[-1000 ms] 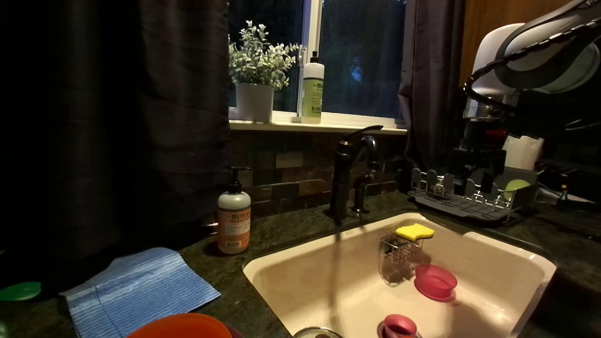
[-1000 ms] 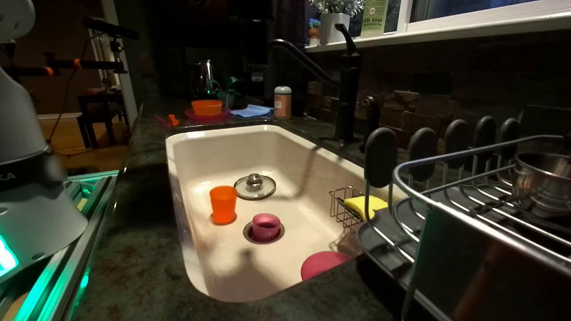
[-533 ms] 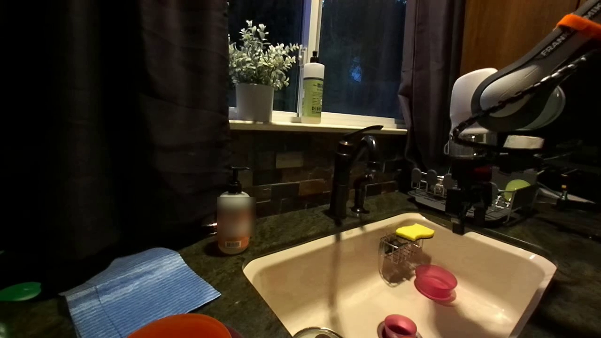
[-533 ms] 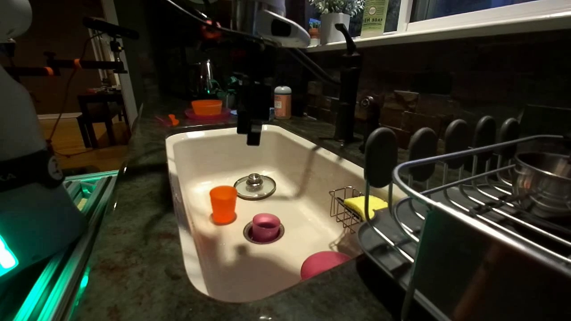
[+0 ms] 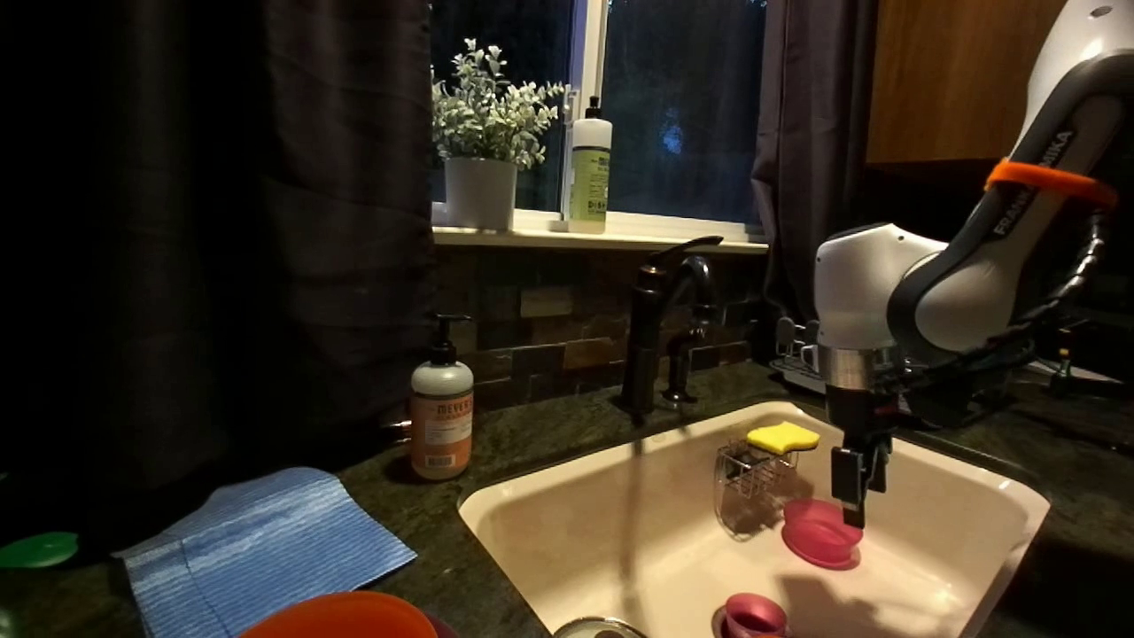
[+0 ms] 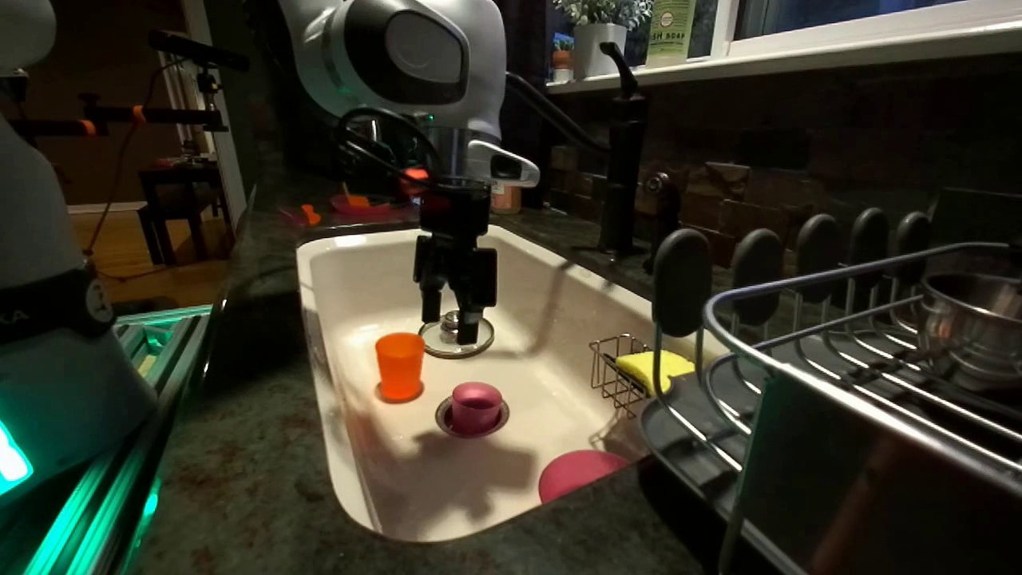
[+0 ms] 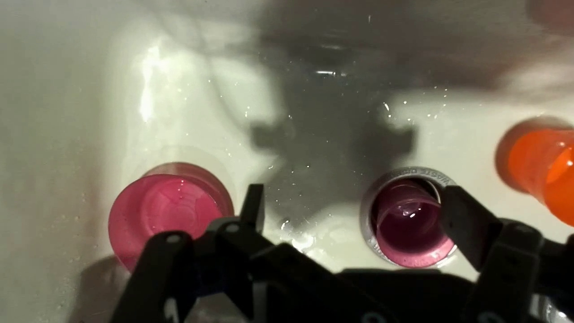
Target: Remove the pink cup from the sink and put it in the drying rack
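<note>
The pink cup (image 6: 477,409) stands upright in the drain opening on the floor of the cream sink (image 6: 315,319). It also shows at the bottom of an exterior view (image 5: 753,610) and in the wrist view (image 7: 410,233). My gripper (image 6: 449,321) is open and empty, pointing down over the sink, above the cup's level. In the wrist view the gripper (image 7: 354,202) has its fingers wide apart; the right finger covers part of the cup's rim, the left is by the pink dish (image 7: 172,208). The drying rack (image 6: 858,407) stands beside the sink, partly hidden by my arm in an exterior view (image 5: 797,368).
An orange cup (image 6: 399,367) and a glass lid (image 6: 435,341) are in the sink. A wire caddy with a yellow sponge (image 6: 655,367) hangs on the sink wall. A dark faucet (image 6: 623,176) rises behind the sink. A steel pot (image 6: 974,327) sits in the rack.
My arm has come down from above the counter by the rack. The gripper has lowered into the space over the sink. The cup and the other dishes have not moved.
</note>
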`<state>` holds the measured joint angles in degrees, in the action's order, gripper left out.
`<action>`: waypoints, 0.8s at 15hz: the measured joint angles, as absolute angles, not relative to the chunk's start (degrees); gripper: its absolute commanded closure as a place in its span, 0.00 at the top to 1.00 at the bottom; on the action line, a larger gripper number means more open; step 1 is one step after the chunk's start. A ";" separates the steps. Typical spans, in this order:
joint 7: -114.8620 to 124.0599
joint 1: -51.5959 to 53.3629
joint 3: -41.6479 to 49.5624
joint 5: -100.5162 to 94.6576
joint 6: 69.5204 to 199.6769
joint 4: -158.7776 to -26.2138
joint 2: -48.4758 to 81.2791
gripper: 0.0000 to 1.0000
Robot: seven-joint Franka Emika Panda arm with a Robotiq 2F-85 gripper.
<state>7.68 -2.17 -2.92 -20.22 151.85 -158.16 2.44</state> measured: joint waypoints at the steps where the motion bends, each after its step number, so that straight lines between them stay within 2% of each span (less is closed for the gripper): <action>1: 8.29 -2.16 -2.40 -21.83 153.85 -158.16 4.38 1.00; 5: 9.84 -1.89 0.67 -25.68 159.55 -158.07 10.79 1.00; 12: 13.02 1.40 4.56 -26.78 160.96 -157.29 11.80 1.00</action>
<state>13.02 1.40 4.56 -26.78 160.96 -157.29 11.80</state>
